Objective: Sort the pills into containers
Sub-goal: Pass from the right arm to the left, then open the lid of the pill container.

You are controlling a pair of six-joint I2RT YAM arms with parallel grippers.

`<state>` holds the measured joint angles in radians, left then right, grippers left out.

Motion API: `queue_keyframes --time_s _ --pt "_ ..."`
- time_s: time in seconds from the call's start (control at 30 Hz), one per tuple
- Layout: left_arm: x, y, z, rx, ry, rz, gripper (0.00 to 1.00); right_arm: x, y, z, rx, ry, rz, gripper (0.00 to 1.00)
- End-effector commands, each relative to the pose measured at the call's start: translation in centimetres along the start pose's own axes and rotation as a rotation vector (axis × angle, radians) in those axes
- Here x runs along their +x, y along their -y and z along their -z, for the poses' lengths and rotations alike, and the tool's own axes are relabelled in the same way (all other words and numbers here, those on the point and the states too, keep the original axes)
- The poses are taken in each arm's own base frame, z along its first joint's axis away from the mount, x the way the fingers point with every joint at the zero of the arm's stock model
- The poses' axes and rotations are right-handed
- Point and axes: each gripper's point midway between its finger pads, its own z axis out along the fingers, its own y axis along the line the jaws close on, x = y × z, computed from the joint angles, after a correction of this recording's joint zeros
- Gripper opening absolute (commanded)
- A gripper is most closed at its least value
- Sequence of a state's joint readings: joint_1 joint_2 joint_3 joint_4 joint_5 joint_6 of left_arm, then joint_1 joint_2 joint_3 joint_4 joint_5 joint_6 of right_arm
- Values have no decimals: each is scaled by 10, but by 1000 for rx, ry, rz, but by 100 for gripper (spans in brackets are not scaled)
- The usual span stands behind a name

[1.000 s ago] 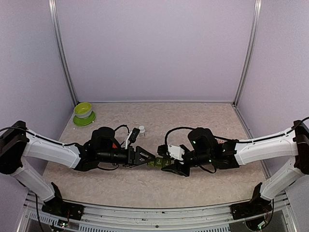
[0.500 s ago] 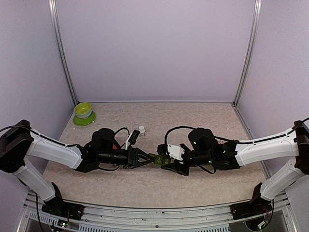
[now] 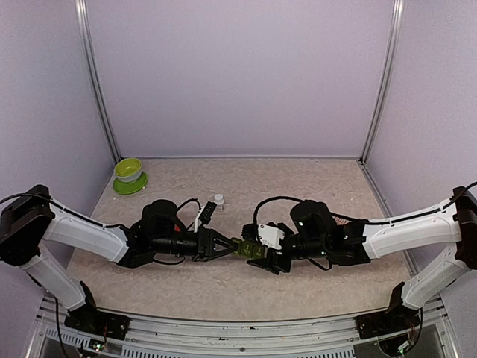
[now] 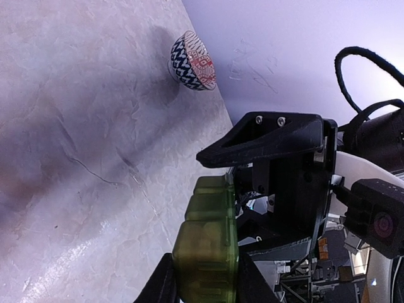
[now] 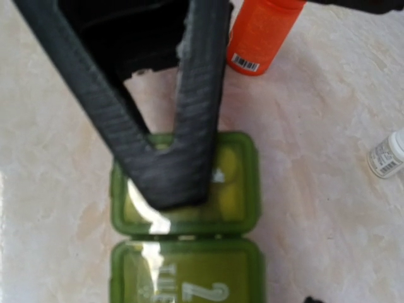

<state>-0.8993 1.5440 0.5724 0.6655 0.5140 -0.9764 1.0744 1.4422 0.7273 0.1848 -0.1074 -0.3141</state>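
Three joined containers (image 4: 206, 233) sit pinched in the left gripper (image 4: 206, 283).

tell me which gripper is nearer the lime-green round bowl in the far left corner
Left. The left gripper sits right of the lime-green round bowl and nearer the arm bases; the right gripper is farther right, past the dark green plastic box row.

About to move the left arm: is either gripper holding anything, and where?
The left gripper pinches the green pill organizer across its end compartment's lid and bottom. The right gripper is open and does not grip the other end.
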Motion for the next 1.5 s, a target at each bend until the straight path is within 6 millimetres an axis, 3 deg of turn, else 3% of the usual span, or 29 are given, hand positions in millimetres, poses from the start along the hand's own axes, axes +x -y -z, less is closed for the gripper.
queue_keyframes --time_s 0.0,0.27,0.5,0.8,1.23,1.47 --pt "2 8 0 48 1 -12 24 -19 -1 6 3 81 -38 69" --pt "3 22 4 102 9 5 24 -19 -4 11 9 147 -40 66" --pt "2 19 5 79 18 29 26 -26 2 8 50 128 -7 66" --pt "1 13 8 57 46 66 27 -24 0 1 110 62 45 57" --pt "1 15 7 65 43 68 27 -14 0 -10 169 -19 92 62" --pt "3 14 6 60 39 72 28 -12 1 -15 198 -58 120 49"
